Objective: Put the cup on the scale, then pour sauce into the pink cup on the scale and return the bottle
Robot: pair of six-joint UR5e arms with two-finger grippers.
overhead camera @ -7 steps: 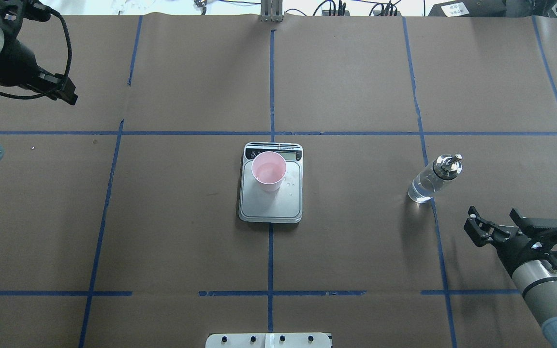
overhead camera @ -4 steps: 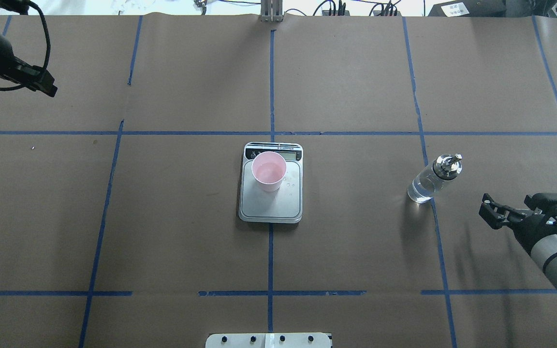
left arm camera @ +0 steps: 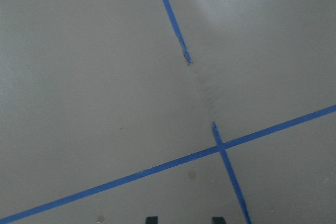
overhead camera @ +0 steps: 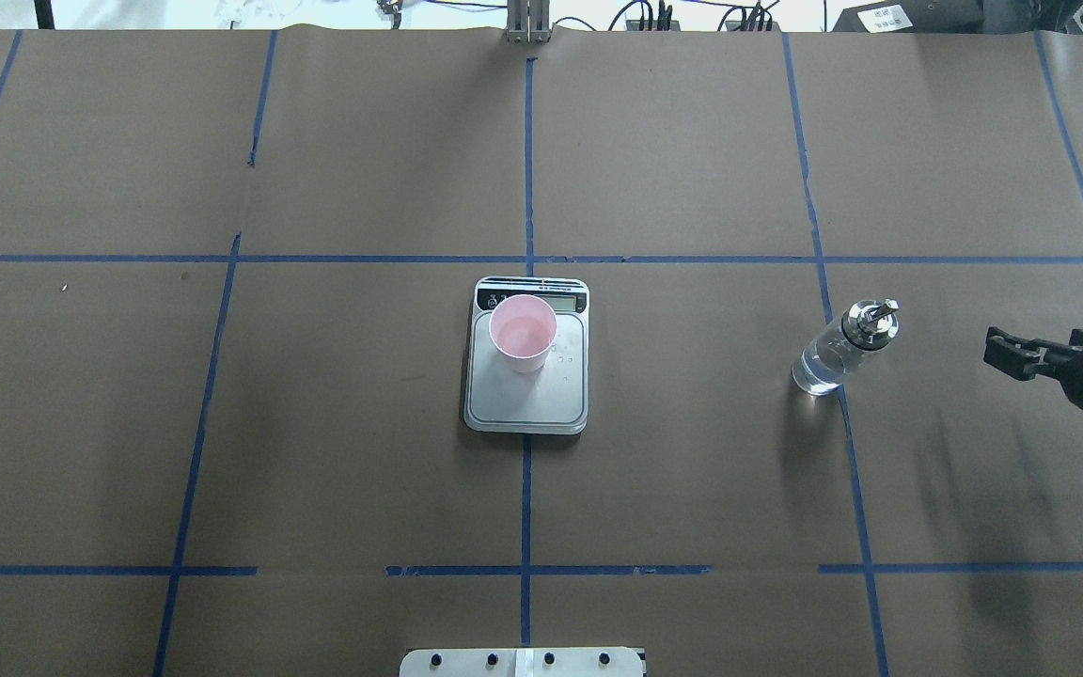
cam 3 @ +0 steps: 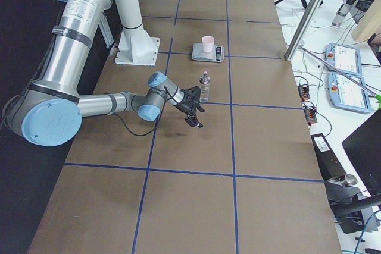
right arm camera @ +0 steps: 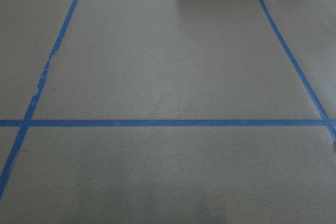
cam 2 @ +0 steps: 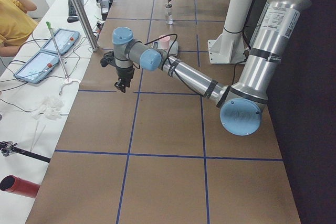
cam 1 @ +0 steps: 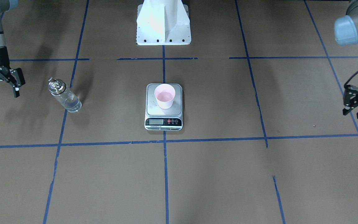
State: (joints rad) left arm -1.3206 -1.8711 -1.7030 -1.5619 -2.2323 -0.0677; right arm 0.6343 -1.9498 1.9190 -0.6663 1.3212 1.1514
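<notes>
Right pincer (cam 1: 1, 91) withdrew outward | pink cup (overhead camera: 523, 332) upright on scale (overhead camera: 527, 404)

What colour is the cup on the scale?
The cup is pale pink, clearest in the front-facing view.

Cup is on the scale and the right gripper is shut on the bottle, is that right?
No. The cup is on the scale, but the right gripper is open and clear of the bottle, which stands upright by itself. The exterior front-facing view shows it.

The left gripper (cam 2: 122, 86) points down over the brown table (cam 2: 168, 127), the bottle (cam 2: 169, 13) far beyond.
</notes>
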